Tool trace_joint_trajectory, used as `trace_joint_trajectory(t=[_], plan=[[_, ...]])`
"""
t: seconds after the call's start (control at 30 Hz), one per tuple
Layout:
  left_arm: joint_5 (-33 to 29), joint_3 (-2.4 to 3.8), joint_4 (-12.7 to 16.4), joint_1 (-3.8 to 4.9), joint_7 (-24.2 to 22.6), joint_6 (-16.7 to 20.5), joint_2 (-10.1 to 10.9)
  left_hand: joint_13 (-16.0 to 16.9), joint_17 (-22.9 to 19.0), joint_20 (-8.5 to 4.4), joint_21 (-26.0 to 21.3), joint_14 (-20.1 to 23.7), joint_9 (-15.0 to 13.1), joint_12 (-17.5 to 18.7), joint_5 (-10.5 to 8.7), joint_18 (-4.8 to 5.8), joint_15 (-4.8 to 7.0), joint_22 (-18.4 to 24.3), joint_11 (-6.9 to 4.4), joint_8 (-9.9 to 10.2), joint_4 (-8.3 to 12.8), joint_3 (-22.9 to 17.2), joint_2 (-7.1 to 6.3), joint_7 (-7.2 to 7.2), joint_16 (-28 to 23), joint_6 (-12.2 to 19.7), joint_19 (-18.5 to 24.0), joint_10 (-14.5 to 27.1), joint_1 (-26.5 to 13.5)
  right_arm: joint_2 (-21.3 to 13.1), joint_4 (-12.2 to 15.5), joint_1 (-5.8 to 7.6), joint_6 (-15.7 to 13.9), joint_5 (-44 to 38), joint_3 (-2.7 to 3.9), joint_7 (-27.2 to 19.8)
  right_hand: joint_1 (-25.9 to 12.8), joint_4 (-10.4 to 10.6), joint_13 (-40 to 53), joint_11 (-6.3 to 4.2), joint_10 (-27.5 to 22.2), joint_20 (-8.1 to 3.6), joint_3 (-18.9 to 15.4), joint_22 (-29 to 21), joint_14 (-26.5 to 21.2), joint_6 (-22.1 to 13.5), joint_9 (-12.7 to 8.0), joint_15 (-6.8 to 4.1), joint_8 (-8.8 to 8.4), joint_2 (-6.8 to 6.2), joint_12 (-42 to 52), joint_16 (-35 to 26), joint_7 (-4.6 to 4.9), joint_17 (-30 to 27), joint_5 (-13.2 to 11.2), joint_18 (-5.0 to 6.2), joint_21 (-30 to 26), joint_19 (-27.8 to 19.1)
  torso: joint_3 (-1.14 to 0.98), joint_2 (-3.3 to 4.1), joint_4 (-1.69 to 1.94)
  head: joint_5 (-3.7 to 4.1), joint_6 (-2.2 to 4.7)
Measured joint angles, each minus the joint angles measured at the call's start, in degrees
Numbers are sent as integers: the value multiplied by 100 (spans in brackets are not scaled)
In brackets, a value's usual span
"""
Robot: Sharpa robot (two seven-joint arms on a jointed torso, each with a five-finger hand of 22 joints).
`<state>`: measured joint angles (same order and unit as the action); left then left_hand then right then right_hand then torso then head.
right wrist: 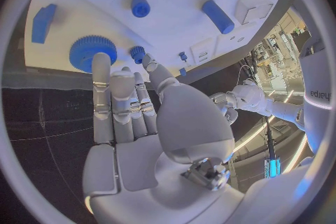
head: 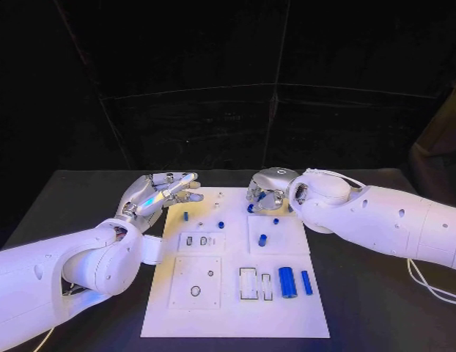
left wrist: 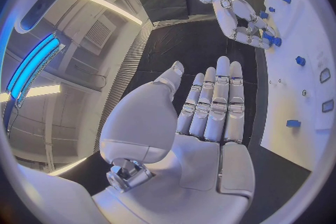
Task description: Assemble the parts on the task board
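Observation:
The white task board [head: 239, 308] lies in the middle of the table. On it lie a thick blue cylinder [head: 287, 282], a thinner blue pin [head: 306, 282] and small blue pieces [head: 262, 240] [head: 221, 225]. My left hand [head: 165, 192] hovers at the board's far left corner, fingers [left wrist: 213, 103] straight and nothing in it. My right hand [head: 273, 187] is at the board's far edge, palm down. Its fingertips [right wrist: 102, 64] are right by a large blue gear [right wrist: 92, 51], and a small blue gear [right wrist: 137, 53] sits next to its thumb. It holds nothing.
Recessed slots [head: 256, 284] and a ring hole [head: 196, 291] mark the board's near half. A blue block [right wrist: 43, 22] sits beside the gears, and a round peg [right wrist: 140, 6] and a cylinder [right wrist: 218, 16] sit nearer to me. Black table [head: 70, 198] surrounds the board.

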<state>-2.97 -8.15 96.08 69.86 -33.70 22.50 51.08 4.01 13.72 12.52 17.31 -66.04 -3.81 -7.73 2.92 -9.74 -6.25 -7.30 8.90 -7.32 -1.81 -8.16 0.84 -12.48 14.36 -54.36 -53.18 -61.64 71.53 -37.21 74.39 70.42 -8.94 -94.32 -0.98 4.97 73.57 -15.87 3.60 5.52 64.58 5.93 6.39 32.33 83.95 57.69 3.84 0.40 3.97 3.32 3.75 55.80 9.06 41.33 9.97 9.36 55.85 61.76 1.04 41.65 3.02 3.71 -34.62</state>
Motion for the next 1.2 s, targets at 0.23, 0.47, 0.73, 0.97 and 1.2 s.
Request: trace_joint_trajectory(t=[0.23, 0.47, 0.73, 0.97, 1.2], plan=[[-8, 0, -12, 1, 27, -19, 14, 0, 0, 0, 0, 0, 0, 0, 0, 0, 0, 3, 0, 0, 0, 0, 7, 0, -22, 0, 0, 0, -7, 81, -91, 0, 187, -47, 0, 7, 0, 6, 0, 0, 0, 10, 111, 276, 0, 0, 0, 0, 0, 0, 0, 264, 0, 257, -33, 0, 225, 74, 3, 16, 5, -16, -25], [-12, 0, -1, 3, 48, -33, 34, 0, 5, 0, 0, 0, 0, 25, 0, 0, 0, 8, 2, 3, 0, 0, 7, 0, -22, 0, 0, 2, -7, 123, -140, 1, 313, -70, -1, 6, 55, -16, 0, 10, 35, 31, 407, 627, 0, 0, -1, 0, 0, 55, 0, 589, 0, 573, -267, 0, 531, 154, 10, 48, 14, -28, -30], [-16, 1, 4, 4, 66, -42, 47, -5, 11, 0, 0, 0, -1, 24, -1, 1, 0, 13, 22, 23, 0, 0, 7, -21, -45, 21, 0, 22, -7, 147, -150, 12, 366, -80, 7, -21, 38, 9, 5, -37, 337, -2, 752, 1214, 0, 243, 14, 0, 48, 134, 39, 1024, -13, 1037, -333, -1, 969, 391, 12, 83, 18, -20, -53], [-19, 1, -3, 5, 79, -49, 49, -4, 10, 0, 0, 0, -1, 24, -1, 0, 0, 13, 22, 23, 0, 0, 7, -21, -44, 21, 0, 22, -7, 131, -127, 7, 228, -78, 1, -81, 31, 40, 9, -60, 497, -19, 1081, 1507, 0, 412, 16, 0, 82, 170, 66, 1243, -39, 1248, -543, -94, 1200, 491, 14, 93, 22, -12, -59], [-21, 1, -11, 6, 102, -55, 61, -4, 22, 0, 0, 0, -2, 53, -1, 0, 0, 22, 22, 46, 0, 0, 33, -21, -66, 21, 0, 22, -33, 68, -14, 1, -335, 59, -1, -169, 14, 131, 1, -82, 515, -19, 1358, 1633, 0, 425, 17, 0, 59, 182, 11, 1352, -37, 1319, -562, -94, 1324, 491, 23, 99, 25, -27, -19]])
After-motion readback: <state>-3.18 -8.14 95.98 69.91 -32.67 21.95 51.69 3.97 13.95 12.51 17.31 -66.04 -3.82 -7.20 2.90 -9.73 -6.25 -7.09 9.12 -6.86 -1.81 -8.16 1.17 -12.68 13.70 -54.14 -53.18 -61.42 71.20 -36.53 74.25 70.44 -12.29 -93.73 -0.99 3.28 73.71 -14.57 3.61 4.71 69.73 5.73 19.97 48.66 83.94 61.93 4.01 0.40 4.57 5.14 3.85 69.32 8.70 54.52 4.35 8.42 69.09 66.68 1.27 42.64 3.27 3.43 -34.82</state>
